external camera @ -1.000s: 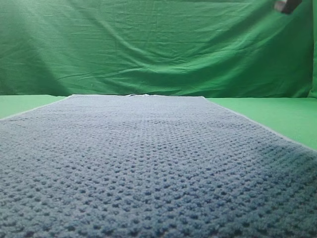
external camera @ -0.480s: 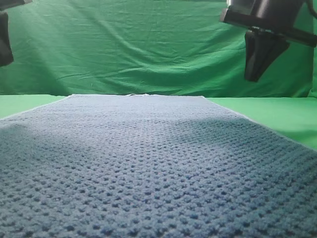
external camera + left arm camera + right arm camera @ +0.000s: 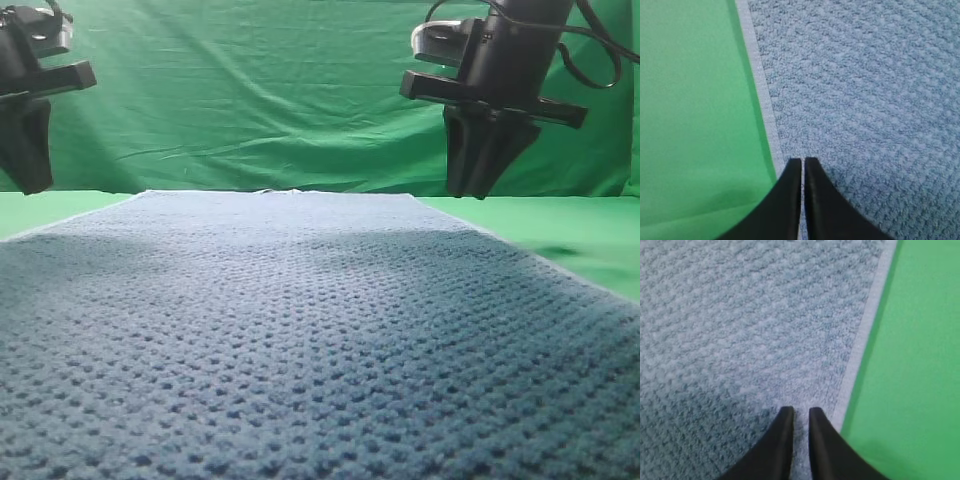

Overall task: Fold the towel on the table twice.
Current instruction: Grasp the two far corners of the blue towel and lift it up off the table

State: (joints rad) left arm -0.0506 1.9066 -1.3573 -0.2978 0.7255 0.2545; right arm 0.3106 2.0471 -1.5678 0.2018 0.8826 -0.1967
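Under each claw, left [image 3: 803,162] nearly closed, right [image 3: 800,412] narrowly parted, lies a towel [image 3: 300,330] hem.

A wrinkled green backdrop cloth [image 3: 260,90] hangs across the whole far side (creased in long diagonal folds), evenly lit, brighter toward its upper left.
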